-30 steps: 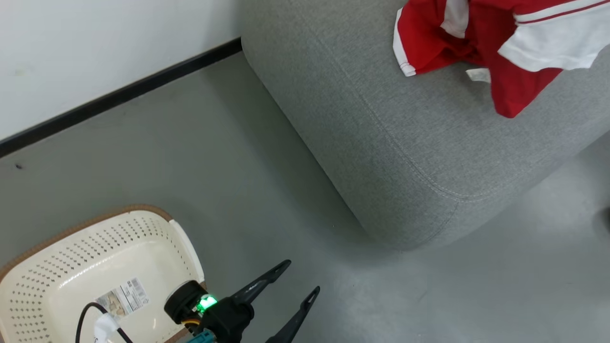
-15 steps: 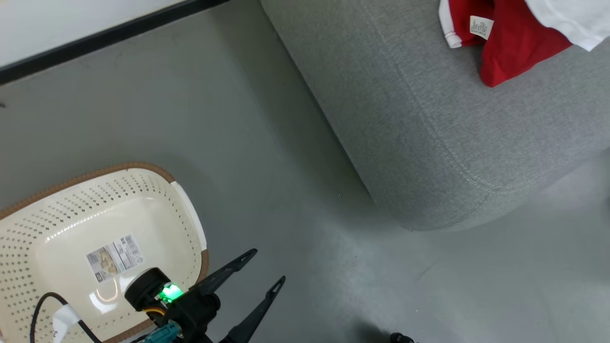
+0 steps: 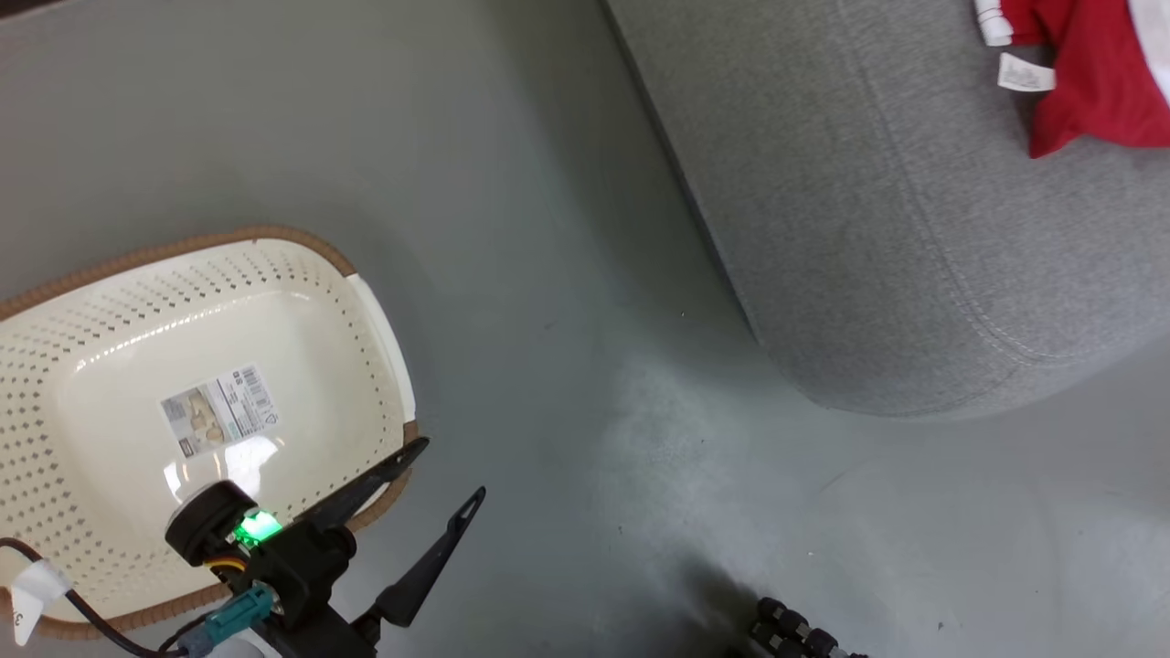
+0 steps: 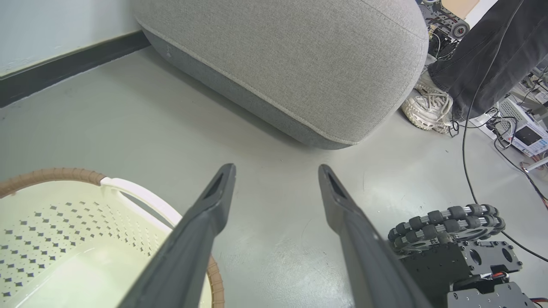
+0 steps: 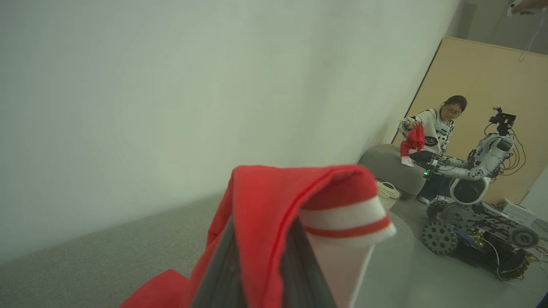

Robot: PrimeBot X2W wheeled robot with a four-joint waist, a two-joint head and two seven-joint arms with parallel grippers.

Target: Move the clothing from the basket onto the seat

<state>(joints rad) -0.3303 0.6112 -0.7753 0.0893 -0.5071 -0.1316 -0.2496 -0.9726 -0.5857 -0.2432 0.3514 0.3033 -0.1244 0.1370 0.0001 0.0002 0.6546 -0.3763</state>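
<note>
Head view, basket: stands on the grey floor at lower left, with the paper label on its inside bottom in plain sight.
Head view, left gripper: above the basket's near right corner, with fingers spread wide.
Head view, seat: upper right, well apart from the basket.
Head view, clothing: red with white trim, lying on the seat top at the upper right corner.
Left wrist view, left gripper: fingers spread, pointing over bare floor toward the seat.
Left wrist view, basket: lower left, partly beneath one finger.
Left wrist view, surroundings: a shoe and a dark trouser leg beside the seat's far end.
Right wrist view, right gripper: fingers pressed together, pinching the clothing, which drapes over the fingertips.
Right wrist view, seat: grey fabric below the gripper, against a pale wall.
Right wrist view, background: a person and a second robot, close together.
</note>
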